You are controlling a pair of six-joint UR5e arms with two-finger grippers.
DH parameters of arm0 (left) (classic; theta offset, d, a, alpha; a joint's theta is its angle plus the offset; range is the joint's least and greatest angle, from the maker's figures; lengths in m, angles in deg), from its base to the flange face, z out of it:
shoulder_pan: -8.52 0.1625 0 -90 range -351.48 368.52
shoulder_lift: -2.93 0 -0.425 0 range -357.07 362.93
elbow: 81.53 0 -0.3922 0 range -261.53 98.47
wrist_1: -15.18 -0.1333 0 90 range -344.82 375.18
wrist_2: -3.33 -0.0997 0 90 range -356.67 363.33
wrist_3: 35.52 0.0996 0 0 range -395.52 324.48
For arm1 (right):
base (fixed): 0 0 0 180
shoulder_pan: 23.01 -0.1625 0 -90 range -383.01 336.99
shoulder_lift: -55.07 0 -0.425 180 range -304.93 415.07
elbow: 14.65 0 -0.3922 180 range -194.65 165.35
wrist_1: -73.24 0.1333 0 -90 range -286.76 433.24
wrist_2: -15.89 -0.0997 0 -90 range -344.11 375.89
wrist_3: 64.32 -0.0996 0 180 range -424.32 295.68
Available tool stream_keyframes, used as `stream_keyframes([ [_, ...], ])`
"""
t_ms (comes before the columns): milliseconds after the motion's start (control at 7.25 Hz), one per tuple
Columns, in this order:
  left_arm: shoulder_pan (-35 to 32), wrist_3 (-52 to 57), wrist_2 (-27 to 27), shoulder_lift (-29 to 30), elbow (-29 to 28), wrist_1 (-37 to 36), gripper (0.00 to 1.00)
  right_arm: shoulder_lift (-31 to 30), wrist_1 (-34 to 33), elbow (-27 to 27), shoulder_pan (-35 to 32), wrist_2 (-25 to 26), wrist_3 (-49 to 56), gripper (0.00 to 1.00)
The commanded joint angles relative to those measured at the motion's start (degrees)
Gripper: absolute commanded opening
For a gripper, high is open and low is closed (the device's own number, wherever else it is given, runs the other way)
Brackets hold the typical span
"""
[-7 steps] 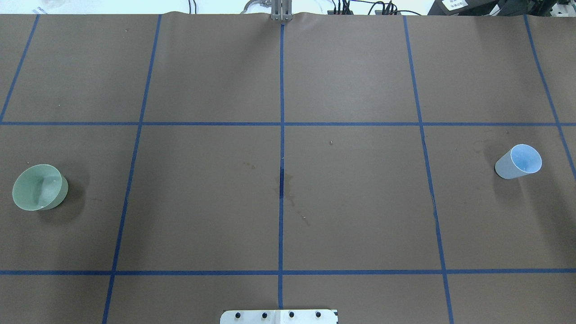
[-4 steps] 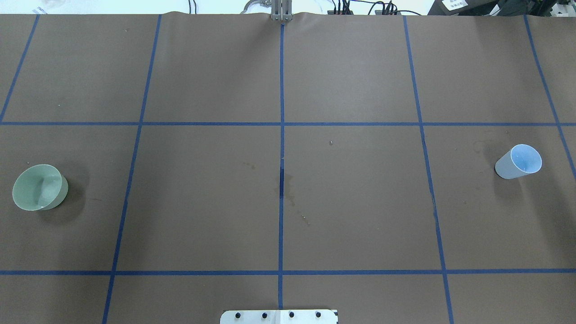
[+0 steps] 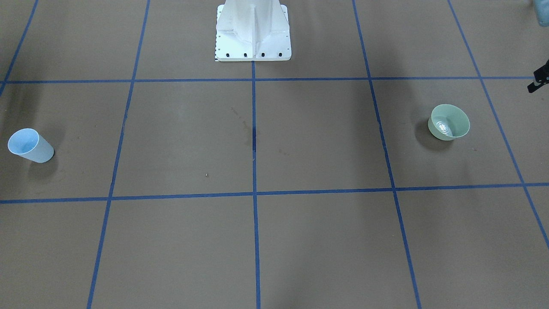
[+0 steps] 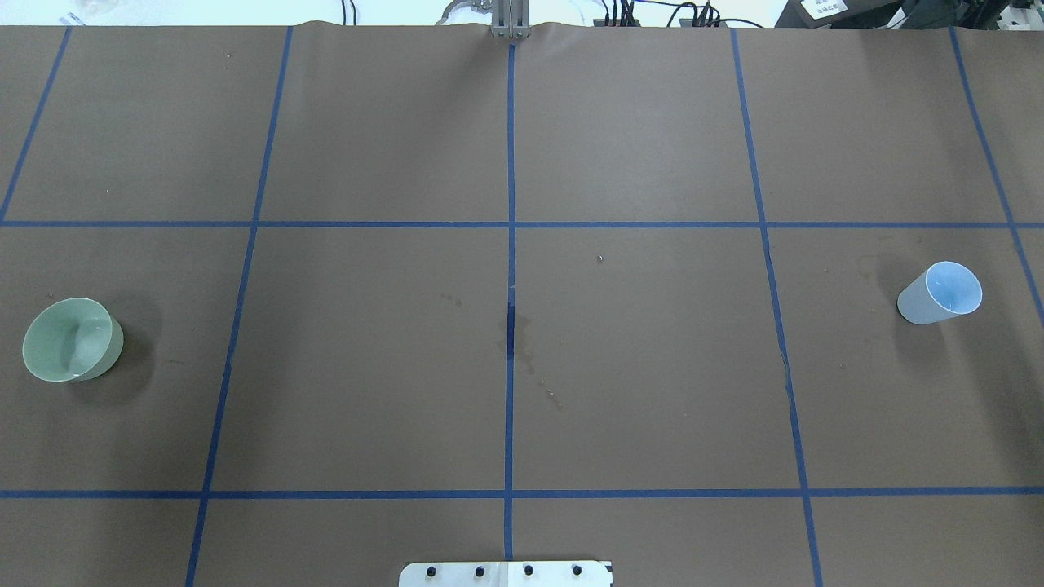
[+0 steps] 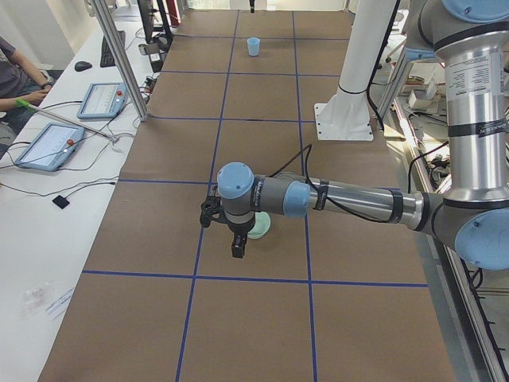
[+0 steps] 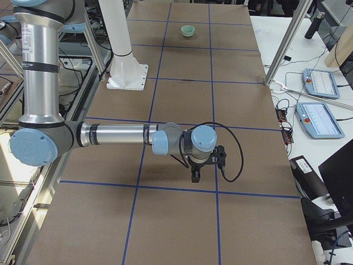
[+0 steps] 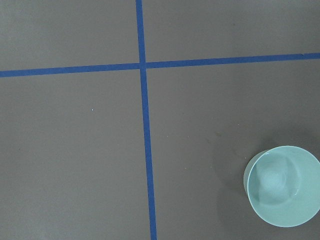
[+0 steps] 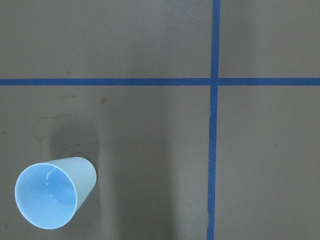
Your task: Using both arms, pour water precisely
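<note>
A: State of left tool (image 5: 237, 250)?
B: Hung above the bench (image 4: 636, 391) on the left arm (image 5: 350, 203), pointed down, just beside the green bowl (image 3: 449, 122). Seen clearly only from the side, so could not tell whether clenched or released.
A: And right tool (image 6: 195, 176)?
B: Same. Hung low off the right arm (image 6: 116, 134), which reached out level across the bench. Pointed down close to a blue tape line (image 6: 182, 188). Could not tell clenched or released either.
A: Whereabouts of water (image 3: 444, 125)?
B: Lay in the bottom of the bowl, a small amount. Showed as ringed ripples with whitish glints in the front-facing view.
A: Placement of bowl?
B: Stood upright at the bench's left end, in the middle row of the tape grid. Sat in the lower right corner of the left wrist view.
A: Placement of blue cup (image 4: 940, 293)?
B: Stood upright at the right end, same row, well apart from the bowl. Sat at the lower left of the right wrist view, near a faint ring mark (image 8: 50, 127). Showed small glints inside; could not tell whether wet.
A: Anything else logged?
B: Noted white pedestal (image 3: 253, 32) at the robot's edge, on the centre line. Noted dark stain (image 4: 517, 341) at the bench's middle, across the centre tape.
</note>
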Motion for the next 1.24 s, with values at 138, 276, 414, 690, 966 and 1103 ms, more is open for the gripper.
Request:
stream_keyframes([
  [138,11.34,-8.96,-0.16,2.76,-8.35,15.05,1.00,-2.31,9.10,1.03,1.25,0.15,0.07,1.00],
  [276,11.97,-10.80,-0.24,2.76,-11.43,18.77,1.00,-2.31,9.10,1.03,1.95,0.15,-0.02,1.00],
  [414,13.37,-14.65,-0.16,2.85,-11.90,18.98,1.00,-2.22,9.27,0.86,2.13,0.24,0.51,1.00],
  [690,16.53,-18.64,-0.24,4.33,-12.86,19.25,1.00,-2.22,9.98,0.86,2.39,0.33,0.25,1.00],
  [966,18.29,-18.82,-0.07,7.58,-17.33,19.25,1.00,-2.31,10.06,0.94,3.18,0.24,0.25,1.00],
  [1103,19.35,-18.82,-0.16,7.94,-17.61,19.25,0.98,-2.31,10.06,0.86,3.27,-0.11,-0.01,1.00],
])
